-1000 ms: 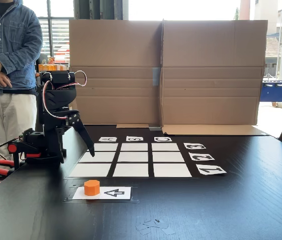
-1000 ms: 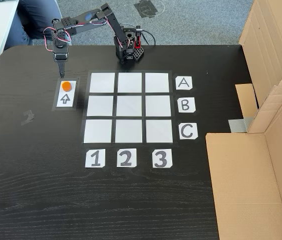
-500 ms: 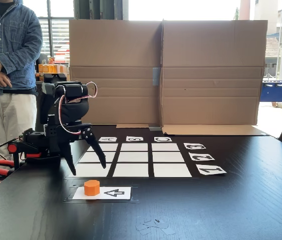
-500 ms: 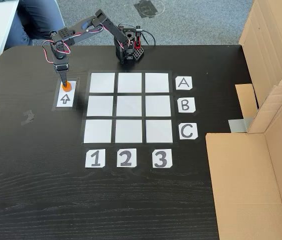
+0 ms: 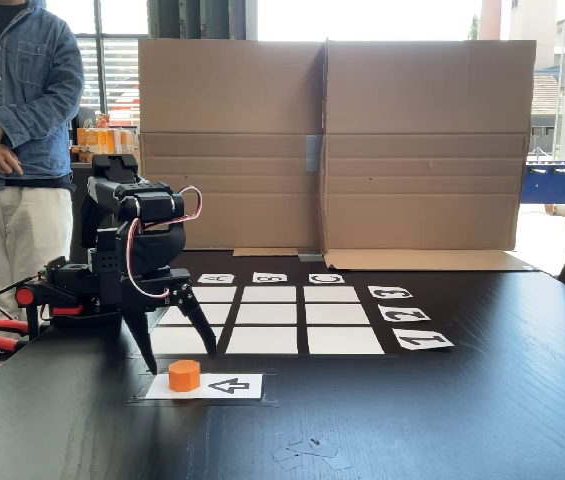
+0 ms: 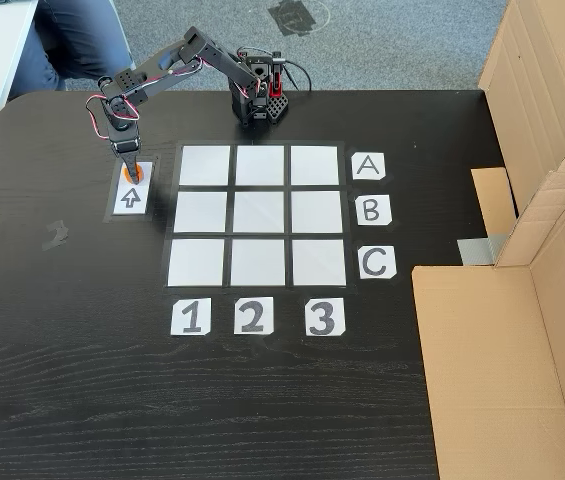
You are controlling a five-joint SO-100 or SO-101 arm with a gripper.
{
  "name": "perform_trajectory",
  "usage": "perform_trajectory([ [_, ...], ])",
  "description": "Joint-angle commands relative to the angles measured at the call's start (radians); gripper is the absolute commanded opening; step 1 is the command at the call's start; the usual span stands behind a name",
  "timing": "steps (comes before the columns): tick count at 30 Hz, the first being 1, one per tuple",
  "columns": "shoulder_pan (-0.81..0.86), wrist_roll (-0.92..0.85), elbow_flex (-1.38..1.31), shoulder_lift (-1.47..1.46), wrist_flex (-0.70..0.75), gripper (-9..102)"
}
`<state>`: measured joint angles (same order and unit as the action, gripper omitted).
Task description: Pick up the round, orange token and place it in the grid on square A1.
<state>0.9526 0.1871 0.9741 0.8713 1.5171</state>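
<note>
The orange token (image 5: 184, 375) sits on the end of a white arrow card (image 5: 230, 385), in front of the grid (image 5: 302, 315). My gripper (image 5: 179, 357) is open and hangs low over the token, one black finger on each side of it, neither clearly touching. From above, the gripper (image 6: 131, 173) covers most of the token (image 6: 124, 172); only an orange sliver shows. Square A1 (image 6: 205, 165) is the white corner square of the grid (image 6: 257, 215) closest to the arrow card (image 6: 131, 197). In the low fixed view, square A1 (image 5: 174, 342) lies just behind my fingers.
A person (image 5: 12, 110) stands at the table's left end, behind the arm's base (image 5: 72, 295). A tall cardboard wall (image 5: 332, 140) closes the far side; flattened cardboard (image 6: 502, 350) lies past the letter labels. Label cards (image 6: 250, 316) border the grid.
My gripper has come down over the token. The token has not moved.
</note>
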Motion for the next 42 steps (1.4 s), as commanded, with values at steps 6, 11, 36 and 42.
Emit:
perform_trajectory([
  [6,-0.017,0.000,-0.060,-0.037,-0.009,31],
  [11,-0.017,0.000,-0.075,-0.054,-0.011,31],
  [36,-0.014,0.005,-0.092,-0.018,-0.009,10],
  [42,-0.012,0.003,-0.052,0.114,0.015,10],
])
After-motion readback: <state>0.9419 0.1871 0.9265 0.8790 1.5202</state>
